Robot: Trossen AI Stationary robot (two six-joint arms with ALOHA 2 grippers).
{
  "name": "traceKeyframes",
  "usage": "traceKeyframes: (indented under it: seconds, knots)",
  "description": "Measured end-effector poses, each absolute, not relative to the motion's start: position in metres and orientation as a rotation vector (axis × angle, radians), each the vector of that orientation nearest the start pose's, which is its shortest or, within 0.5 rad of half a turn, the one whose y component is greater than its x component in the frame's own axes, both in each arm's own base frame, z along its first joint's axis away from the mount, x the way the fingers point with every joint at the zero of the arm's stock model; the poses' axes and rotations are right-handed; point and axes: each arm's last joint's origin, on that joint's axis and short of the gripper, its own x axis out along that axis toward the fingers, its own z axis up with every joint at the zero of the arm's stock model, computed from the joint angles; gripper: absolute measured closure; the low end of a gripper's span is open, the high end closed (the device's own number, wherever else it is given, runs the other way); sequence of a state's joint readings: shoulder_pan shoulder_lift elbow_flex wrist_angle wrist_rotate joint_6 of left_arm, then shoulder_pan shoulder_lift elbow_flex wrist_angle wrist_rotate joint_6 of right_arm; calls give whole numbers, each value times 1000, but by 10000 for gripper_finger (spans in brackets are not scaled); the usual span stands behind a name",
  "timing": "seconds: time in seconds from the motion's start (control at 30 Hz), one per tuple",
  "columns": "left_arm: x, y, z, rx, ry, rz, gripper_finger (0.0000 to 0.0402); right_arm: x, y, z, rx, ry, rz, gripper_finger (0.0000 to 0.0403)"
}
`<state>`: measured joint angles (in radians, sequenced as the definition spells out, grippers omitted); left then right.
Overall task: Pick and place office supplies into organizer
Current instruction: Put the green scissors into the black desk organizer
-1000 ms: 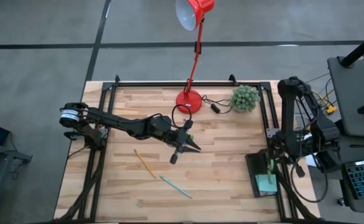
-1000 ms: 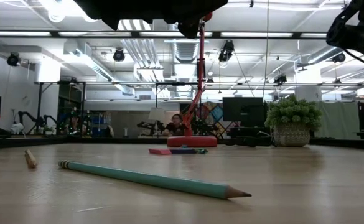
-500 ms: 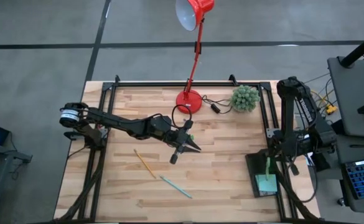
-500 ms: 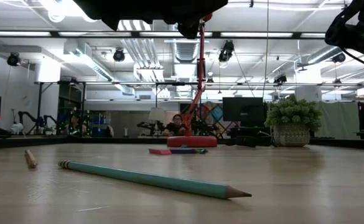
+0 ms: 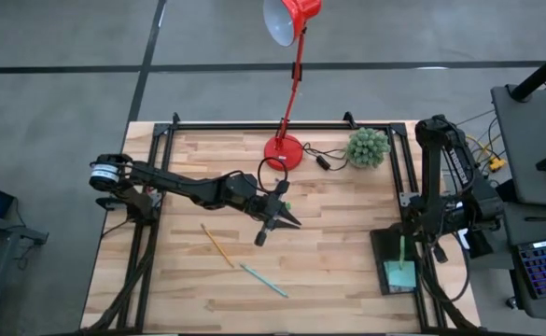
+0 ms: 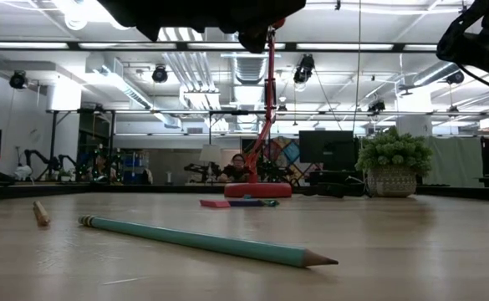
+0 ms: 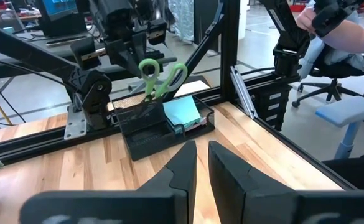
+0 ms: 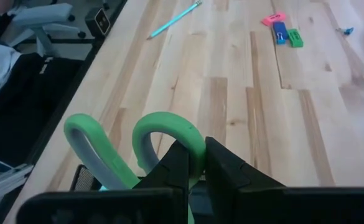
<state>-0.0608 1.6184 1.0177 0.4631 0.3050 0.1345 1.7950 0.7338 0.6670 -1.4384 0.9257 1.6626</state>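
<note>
The green-handled scissors (image 7: 160, 78) stand handles-up in the dark mesh organizer (image 7: 163, 127) at the table's right near corner, blades down inside a compartment. My right gripper (image 8: 196, 163) is above them, shut on one handle. The light-teal sticky-note pad (image 7: 182, 114) lies in the organizer beside them. My left gripper (image 7: 202, 168) hovers over mid-table, fingers together, holding nothing. The yellow pencil (image 5: 218, 245) and teal pencil (image 5: 263, 280) lie flat on the wood near it. Small pink, blue and green pieces (image 8: 281, 31) lie near the lamp base. My right gripper pinches one handle loop (image 8: 169, 124) of the scissors between its two fingers, coming from above and pointing down. The scissors hang upright below it, blades inside the organizer (image 5: 394, 263). Whether the blade tips rest on the organizer's floor, I cannot tell.
A red desk lamp's base (image 5: 283, 149) and a green fuzzy plant (image 5: 368, 147) stand at the far edge, with a cable between them. Black frame rails (image 5: 410, 177) border the table. A person sits beyond the near side. Bare wood lies between teal pencil and organizer.
</note>
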Motion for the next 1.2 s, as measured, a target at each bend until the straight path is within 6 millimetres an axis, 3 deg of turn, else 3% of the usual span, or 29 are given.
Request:
traceKeyframes:
  seconds: [0.27, 0.63, 1.07, 1.2]
  knots:
    - [361, -31, 262, 115, 123, -374, 375, 5, 82, 238, 127, 690, 192, 346]
    - [361, -31, 262, 114, 123, -374, 375, 4, 82, 239, 152, 743, 182, 340]
    - [361, -31, 262, 114, 123, -375, 375, 7, 76, 277, 226, 729, 171, 358]
    - [361, -31, 262, 114, 123, -375, 375, 11, 77, 286, 289, 618, 163, 368]
